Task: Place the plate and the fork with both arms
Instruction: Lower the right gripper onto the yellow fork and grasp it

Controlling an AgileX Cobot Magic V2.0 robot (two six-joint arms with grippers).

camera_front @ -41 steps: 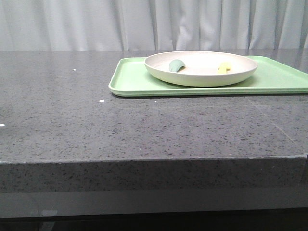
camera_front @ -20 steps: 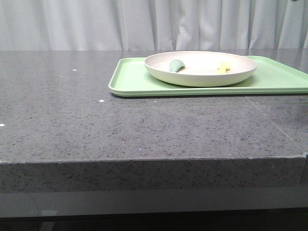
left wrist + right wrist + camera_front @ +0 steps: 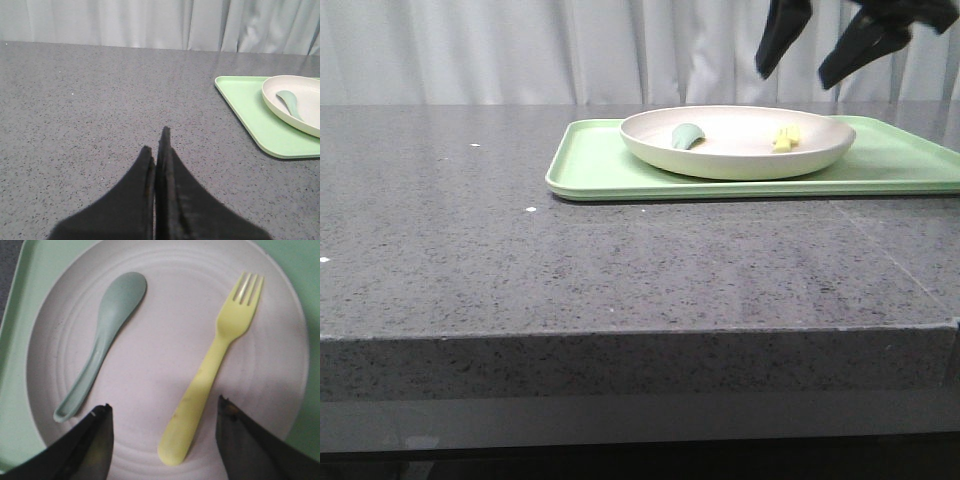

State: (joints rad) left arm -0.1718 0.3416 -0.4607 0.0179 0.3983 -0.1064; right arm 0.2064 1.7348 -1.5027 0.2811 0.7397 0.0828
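Observation:
The cream-white plate (image 3: 737, 160) sits on the light-green tray (image 3: 590, 165) at the back right of the table. The pale-yellow fork (image 3: 786, 138) lies in the plate, beside a sage-green spoon (image 3: 686, 136). In the right wrist view the fork (image 3: 212, 364) lies between my spread fingers, the spoon (image 3: 102, 342) beside it on the plate (image 3: 160, 355). My right gripper (image 3: 804, 72) hangs open above the plate; in its wrist view it (image 3: 164, 410) is over the fork's handle end. My left gripper (image 3: 155, 140) is shut and empty over bare table, away from the plate (image 3: 280, 97).
The grey speckled table (image 3: 570, 270) runs to a front edge near the camera. A pale curtain (image 3: 520, 50) hangs behind. The tray (image 3: 250, 115) extends to the right edge of the front view.
My right gripper has come into the front view from above and now hangs open over the plate. The plate, fork, spoon and tray have not moved.

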